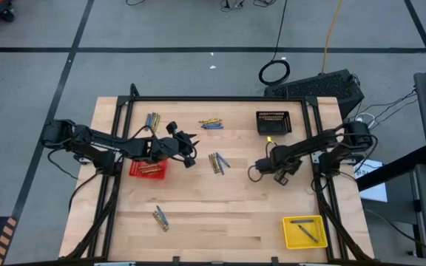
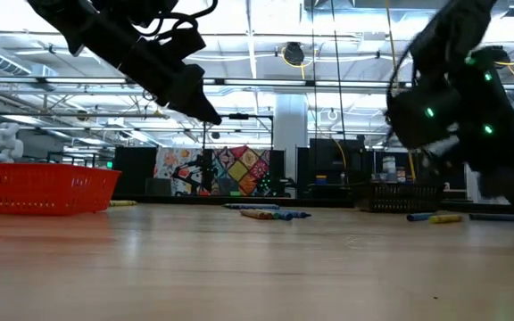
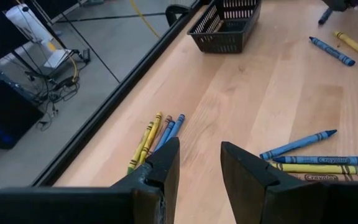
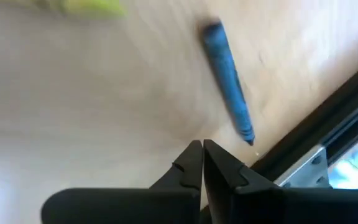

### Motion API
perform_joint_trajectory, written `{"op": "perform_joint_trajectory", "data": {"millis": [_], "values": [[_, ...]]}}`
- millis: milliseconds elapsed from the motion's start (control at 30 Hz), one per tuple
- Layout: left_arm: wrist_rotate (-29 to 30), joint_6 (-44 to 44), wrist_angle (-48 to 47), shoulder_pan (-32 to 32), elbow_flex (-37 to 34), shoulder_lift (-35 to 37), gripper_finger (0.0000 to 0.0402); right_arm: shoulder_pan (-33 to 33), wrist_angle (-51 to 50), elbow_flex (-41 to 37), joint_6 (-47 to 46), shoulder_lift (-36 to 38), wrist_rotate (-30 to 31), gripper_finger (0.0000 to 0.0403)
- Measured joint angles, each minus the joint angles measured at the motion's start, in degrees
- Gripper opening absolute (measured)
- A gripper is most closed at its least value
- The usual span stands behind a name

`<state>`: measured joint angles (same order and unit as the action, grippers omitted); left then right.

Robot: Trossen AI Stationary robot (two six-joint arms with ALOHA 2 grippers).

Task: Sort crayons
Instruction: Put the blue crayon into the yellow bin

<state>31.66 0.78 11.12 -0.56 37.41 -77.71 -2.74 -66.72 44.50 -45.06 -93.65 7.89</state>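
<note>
Crayons lie in small groups on the wooden table: one group in the middle, others at the far side and near the front. My left gripper hovers open over the table beside the red basket, with nothing between its fingers. My right gripper is shut and empty and points steeply down. A blue crayon lies flat on the table just ahead of its tips. A yellow crayon lies close by.
A black basket stands at the far right and a yellow basket holding crayons at the near right corner. A black frame rail runs close beside my right gripper. Bare wood lies across the table's near middle.
</note>
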Motion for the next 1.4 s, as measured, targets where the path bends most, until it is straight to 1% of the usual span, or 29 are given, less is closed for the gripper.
{"op": "perform_joint_trajectory", "data": {"millis": [100, 200, 267, 400, 533, 633, 700, 800, 867, 1000, 1200, 1400], "values": [[0.02, 0.02, 0.65, 0.0, 0.0, 0.02, 0.0118, -0.07, -1.05, 2.94, 1.77, 2.97, 2.25, 0.0], [0.02, 0.04, 0.58, 0.0, 0.0, 0.02, 0.0118, -0.04, -0.96, 4.3, 3.34, 7.02, 7.84, 0.0], [0.02, 0.04, 0.54, 0.0, 0.0, 0.02, 0.0118, 0.12, -1.03, 4.29, 5.31, 10.24, 10.2, 0.0001], [0.02, 0.07, 0.52, 0.0, 0.0, 0.02, 0.0118, 2.52, -0.74, 2.43, 8.35, 17.82, 9.82, 0.0024], [0.0, 0.09, 0.5, 0.0, 0.0, 0.02, 0.0118, 6.64, 1.65, -0.82, 10.68, 24.44, 9.81, 0.0065], [-0.26, 0.09, 0.42, 0.0, 0.0, 0.02, 0.0118, 10.36, 6.12, -3.99, 14.81, 26.76, 7.4, 0.0098], [-0.59, 0.09, 0.41, 0.0, 0.0, 0.02, 0.0118, 12.6, 9.01, -5.96, 18.14, 26.81, 6.27, 0.0117], [-0.61, 0.11, 0.37, -0.02, 0.0, 0.02, 0.0118, 15.82, 11.69, -6.21, 22.02, 25.01, 2.55, 0.0136], [-0.63, 0.17, 0.37, -0.02, 0.0, 0.02, 0.0118, 16.83, 14.33, -5.83, 23.51, 23.87, 2.62, 0.0142], [-0.63, 0.17, 0.37, -0.02, 0.0, 0.02, 0.0118, 18.7, 18.98, -5.75, 26.92, 21.44, 2.5, 0.0145], [-0.66, 0.17, 0.38, -0.02, 0.0, 0.02, 0.0118, 21.03, 18.73, -5.76, 28.07, 16.71, 1.55, 0.0146], [-0.66, 0.17, 0.39, -0.02, 0.0, 0.02, 0.0118, 21.27, 18.71, -5.42, 29.39, 12.66, -0.59, 0.0143]]}}
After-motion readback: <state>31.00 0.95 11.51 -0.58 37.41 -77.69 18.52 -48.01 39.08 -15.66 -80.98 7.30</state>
